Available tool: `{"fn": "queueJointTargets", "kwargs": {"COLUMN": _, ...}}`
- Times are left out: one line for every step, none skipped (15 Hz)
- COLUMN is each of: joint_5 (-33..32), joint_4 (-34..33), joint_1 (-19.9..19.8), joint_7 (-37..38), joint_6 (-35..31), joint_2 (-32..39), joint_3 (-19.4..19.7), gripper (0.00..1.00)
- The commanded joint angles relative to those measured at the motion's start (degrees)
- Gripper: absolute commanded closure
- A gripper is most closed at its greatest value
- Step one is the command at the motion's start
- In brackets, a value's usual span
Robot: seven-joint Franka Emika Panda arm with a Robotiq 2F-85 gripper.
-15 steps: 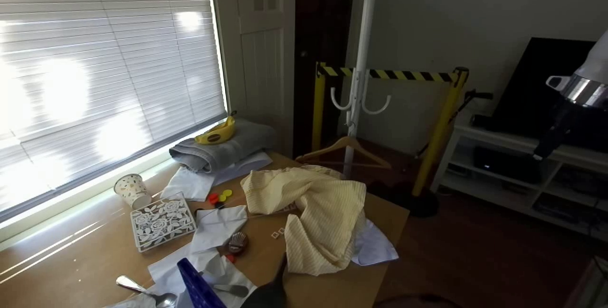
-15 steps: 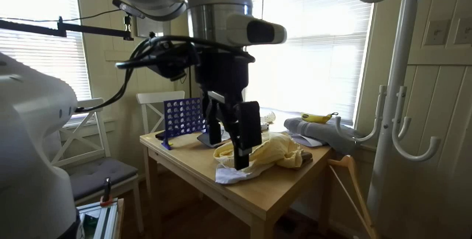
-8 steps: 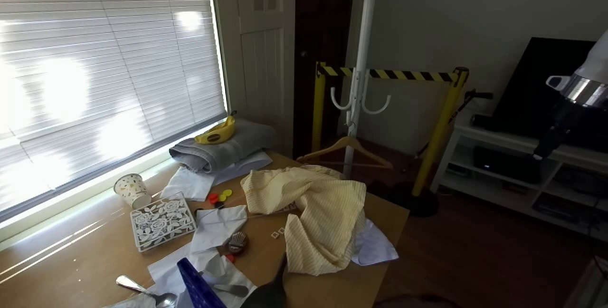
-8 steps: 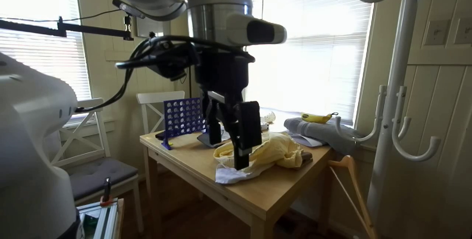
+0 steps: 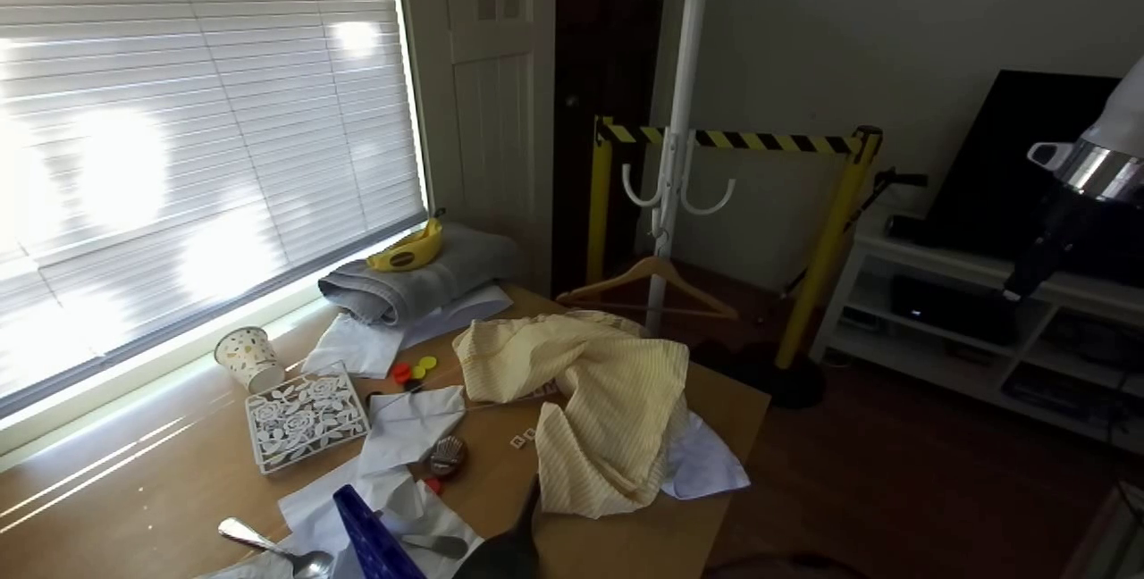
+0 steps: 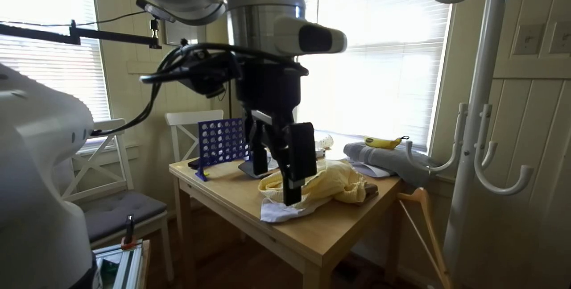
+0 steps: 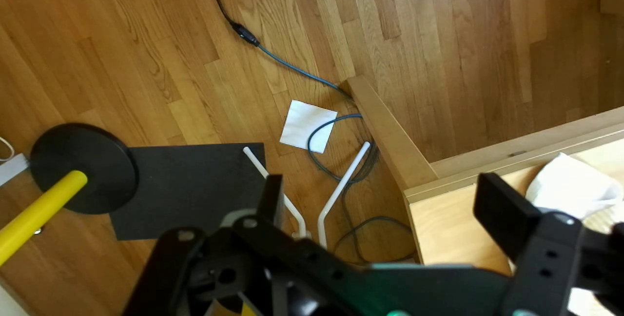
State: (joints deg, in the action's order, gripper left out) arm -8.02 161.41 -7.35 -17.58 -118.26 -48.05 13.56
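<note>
My black gripper (image 6: 277, 175) hangs fingers down, its jaws wide apart with nothing between them. In the wrist view the gripper (image 7: 385, 199) shows a finger (image 7: 271, 199) on the left and another on the right, with floor and a corner of the wooden table (image 7: 453, 228) beyond the gap. A crumpled pale-yellow striped cloth (image 5: 626, 391) lies on the table in both exterior views, partly over a white cloth (image 5: 706, 458). That white cloth (image 7: 573, 187) appears beside the right finger. At an exterior view's right edge, the gripper (image 5: 1019, 284) is dark and hard to make out.
A white coat rack (image 6: 479, 115) bears a wooden hanger (image 6: 421, 200) beside the table. On the tabletop are a rolled grey towel (image 5: 447, 271) with a banana-shaped pouch (image 5: 407, 248), a paper cup (image 5: 250, 357), a white trivet (image 5: 308, 418), a spoon (image 5: 255, 536) and a blue game grid (image 6: 223, 142).
The wooden hanger sways very slightly. Arm, gripper and the things on the table keep their places.
</note>
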Motion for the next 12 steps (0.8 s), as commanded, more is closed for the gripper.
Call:
{"fn": "queueJointTargets", "kwargs": {"joint_5": 0.1, "joint_4": -0.1, "joint_1": -0.1, "joint_7": -0.1, "joint_6": 0.1, "joint_2": 0.0, "joint_3": -0.1, "gripper": 0.0}}
{"fn": "queueJointTargets", "kwargs": {"joint_5": 0.1, "joint_4": -0.1, "joint_1": -0.1, "joint_7": -0.1, "joint_6": 0.1, "joint_2": 0.0, "joint_3": -0.1, "gripper": 0.0}}
{"fn": "queueJointTargets", "kwargs": {"joint_5": 0.1, "joint_4": -0.1, "joint_1": -0.1, "joint_7": -0.1, "joint_6": 0.1, "joint_2": 0.0, "joint_3": -0.1, "gripper": 0.0}}
{"fn": "queueJointTargets", "kwargs": {"joint_5": 0.1, "joint_4": -0.1, "joint_1": -0.1, "joint_7": -0.1, "joint_6": 0.1, "joint_2": 0.0, "joint_3": -0.1, "gripper": 0.0}}
{"fn": "queueJointTargets", "kwargs": {"joint_5": 0.1, "joint_4": -0.1, "joint_1": -0.1, "joint_7": -0.1, "joint_6": 0.1, "joint_2": 0.0, "joint_3": -0.1, "gripper": 0.0}}
{"fn": "queueJointTargets", "kwargs": {"joint_5": 0.1, "joint_4": -0.1, "joint_1": -0.1, "joint_7": -0.1, "joint_6": 0.1, "joint_2": 0.0, "joint_3": -0.1, "gripper": 0.0}}
{"fn": "queueJointTargets", "kwargs": {"joint_5": 0.1, "joint_4": -0.1, "joint_1": -0.1, "joint_7": -0.1, "joint_6": 0.1, "joint_2": 0.0, "joint_3": -0.1, "gripper": 0.0}}
{"fn": "queueJointTargets", "kwargs": {"joint_5": 0.1, "joint_4": -0.1, "joint_1": -0.1, "joint_7": -0.1, "joint_6": 0.1, "joint_2": 0.0, "joint_3": -0.1, "gripper": 0.0}}
{"fn": "queueJointTargets", "kwargs": {"joint_5": 0.1, "joint_4": -0.1, "joint_1": -0.1, "joint_7": -0.1, "joint_6": 0.1, "joint_2": 0.0, "joint_3": -0.1, "gripper": 0.0}}
{"fn": "queueJointTargets", "kwargs": {"joint_5": 1.1, "joint_4": -0.6, "joint_1": 1.2, "joint_7": -0.6, "joint_6": -1.2, "joint_2": -0.4, "joint_3": -0.2, "gripper": 0.0}}
{"fn": "queueJointTargets", "kwargs": {"joint_5": 2.1, "joint_4": -1.5, "joint_1": 2.4, "joint_7": -0.9, "joint_6": -2.3, "joint_2": -0.6, "joint_3": -0.3, "gripper": 0.0}}
{"fn": "queueJointTargets", "kwargs": {"joint_5": 2.9, "joint_4": -3.1, "joint_1": 4.2, "joint_7": -1.7, "joint_6": -3.2, "joint_2": -0.6, "joint_3": -0.8, "gripper": 0.0}}
